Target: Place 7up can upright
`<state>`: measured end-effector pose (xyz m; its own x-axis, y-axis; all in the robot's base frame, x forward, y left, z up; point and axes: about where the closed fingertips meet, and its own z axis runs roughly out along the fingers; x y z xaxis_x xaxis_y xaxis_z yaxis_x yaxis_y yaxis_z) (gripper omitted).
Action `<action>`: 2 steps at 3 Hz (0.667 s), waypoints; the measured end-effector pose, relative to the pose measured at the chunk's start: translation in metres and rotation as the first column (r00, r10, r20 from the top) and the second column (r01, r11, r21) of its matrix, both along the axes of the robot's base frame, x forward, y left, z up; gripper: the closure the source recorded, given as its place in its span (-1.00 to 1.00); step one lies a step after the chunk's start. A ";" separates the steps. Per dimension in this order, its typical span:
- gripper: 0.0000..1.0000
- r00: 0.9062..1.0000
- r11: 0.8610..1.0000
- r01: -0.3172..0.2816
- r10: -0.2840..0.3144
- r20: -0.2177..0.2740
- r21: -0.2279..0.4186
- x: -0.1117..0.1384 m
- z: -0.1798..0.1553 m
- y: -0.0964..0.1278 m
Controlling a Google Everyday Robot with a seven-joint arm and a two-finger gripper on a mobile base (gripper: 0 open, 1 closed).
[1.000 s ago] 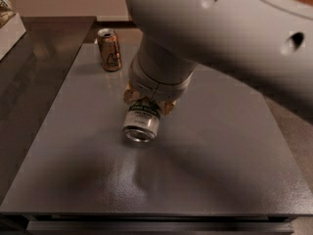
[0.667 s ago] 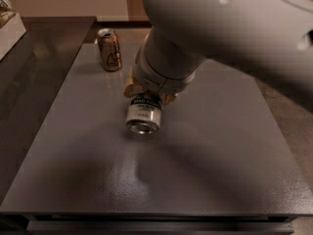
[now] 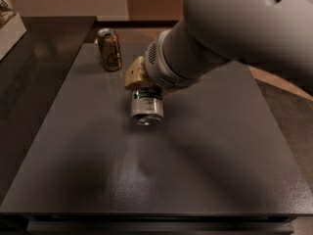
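Observation:
The 7up can (image 3: 146, 107), silver with a green band, hangs from my gripper (image 3: 145, 88) over the middle of the grey table (image 3: 220, 170). Its silver end faces the camera and it points steeply downward, close above the tabletop. I cannot tell whether it touches the surface. The gripper is shut on the can's upper part. One tan finger (image 3: 135, 75) shows on the can's left side. The other finger is hidden behind my large grey arm (image 3: 234, 33), which reaches in from the upper right.
A brown-gold can (image 3: 110, 49) stands upright at the table's far left, a short way behind and left of the gripper. A white object (image 3: 10, 28) sits on the dark counter at the far left edge.
The arm has rotated and shifted slightly right. The held can has tipped from a shallow tilt to a steeper, more vertical one. The brown-gold can has not moved.

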<state>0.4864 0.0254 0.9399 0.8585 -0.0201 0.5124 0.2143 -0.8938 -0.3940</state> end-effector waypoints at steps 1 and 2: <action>1.00 0.994 0.995 -0.071 0.065 0.087 0.069 0.005 0.004 0.005; 1.00 0.980 0.983 -0.120 0.095 0.174 0.140 0.010 0.009 0.007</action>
